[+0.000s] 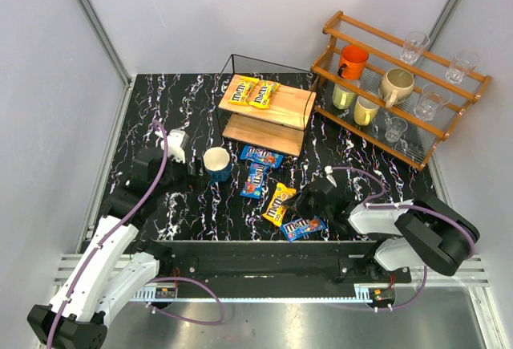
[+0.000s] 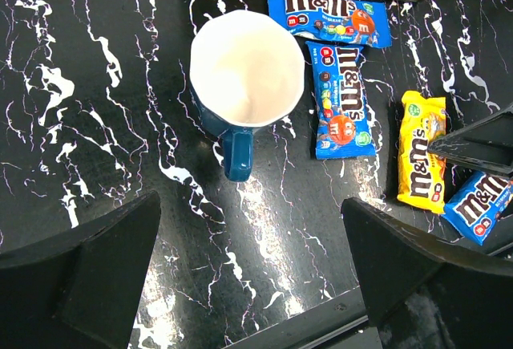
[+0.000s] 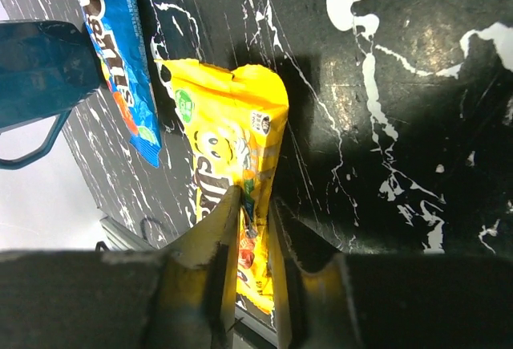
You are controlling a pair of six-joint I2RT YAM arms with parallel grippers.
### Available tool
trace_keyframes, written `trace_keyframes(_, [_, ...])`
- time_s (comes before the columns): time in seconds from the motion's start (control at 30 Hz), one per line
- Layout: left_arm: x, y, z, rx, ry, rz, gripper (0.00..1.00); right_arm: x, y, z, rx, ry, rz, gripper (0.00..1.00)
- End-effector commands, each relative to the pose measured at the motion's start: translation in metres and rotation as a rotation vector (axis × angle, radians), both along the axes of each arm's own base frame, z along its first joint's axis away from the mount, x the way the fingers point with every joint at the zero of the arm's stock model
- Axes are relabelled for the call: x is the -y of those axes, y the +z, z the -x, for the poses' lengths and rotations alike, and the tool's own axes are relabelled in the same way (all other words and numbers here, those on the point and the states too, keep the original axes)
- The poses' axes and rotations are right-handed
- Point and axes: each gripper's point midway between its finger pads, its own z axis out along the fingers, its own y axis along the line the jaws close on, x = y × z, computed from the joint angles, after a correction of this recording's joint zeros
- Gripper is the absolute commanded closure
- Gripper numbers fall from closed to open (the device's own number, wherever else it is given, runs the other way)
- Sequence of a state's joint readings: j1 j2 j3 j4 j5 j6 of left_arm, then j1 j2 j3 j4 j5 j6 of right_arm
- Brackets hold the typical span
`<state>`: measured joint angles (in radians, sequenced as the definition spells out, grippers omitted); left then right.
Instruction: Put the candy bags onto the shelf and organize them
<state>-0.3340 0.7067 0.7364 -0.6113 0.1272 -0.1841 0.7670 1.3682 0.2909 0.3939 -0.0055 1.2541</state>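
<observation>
Two yellow candy bags [image 1: 239, 90] [image 1: 264, 94] lie on the top board of the shelf [image 1: 276, 134]. On the table lie three blue bags [image 1: 261, 156] [image 1: 256, 180] [image 1: 303, 226] and a yellow bag [image 1: 276, 204]. My right gripper [image 3: 255, 213] is shut on that yellow bag [image 3: 232, 124], pinching its creased edge between both fingers. My left gripper [image 2: 248, 273] hovers open over bare table, just near of a blue mug [image 2: 247, 76]. In its view the blue bags [image 2: 329, 14] [image 2: 340, 100] [image 2: 479, 204] and the yellow bag [image 2: 422, 150] lie to the right.
The blue mug [image 1: 216, 164] stands left of the bags, in front of the shelf. An orange-brown slatted rack [image 1: 401, 84] with mugs and glasses fills the back right. The table's near edge rail [image 1: 264, 254] runs just below the bags.
</observation>
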Motion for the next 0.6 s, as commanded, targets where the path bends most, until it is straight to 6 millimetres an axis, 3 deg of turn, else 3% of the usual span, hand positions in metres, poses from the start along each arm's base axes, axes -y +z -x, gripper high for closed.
trace_keyframes(0.0, [0.000,0.010,-0.006,0.039,0.015,0.010,0.01,0.011,-0.011,0.011,-0.013,0.024,0.067,0.79])
trace_keyframes(0.27, [0.001,0.010,-0.006,0.039,0.012,0.012,0.01,0.015,0.009,0.005,0.053,0.038,0.104,0.84])
trace_keyframes(0.43, [0.001,0.010,-0.005,0.039,0.012,0.012,0.01,0.014,0.039,-0.002,0.126,0.072,0.126,0.84])
trace_keyframes(0.57, [0.001,0.010,-0.006,0.037,0.012,0.011,0.01,0.012,0.076,-0.009,0.211,0.096,0.139,0.83])
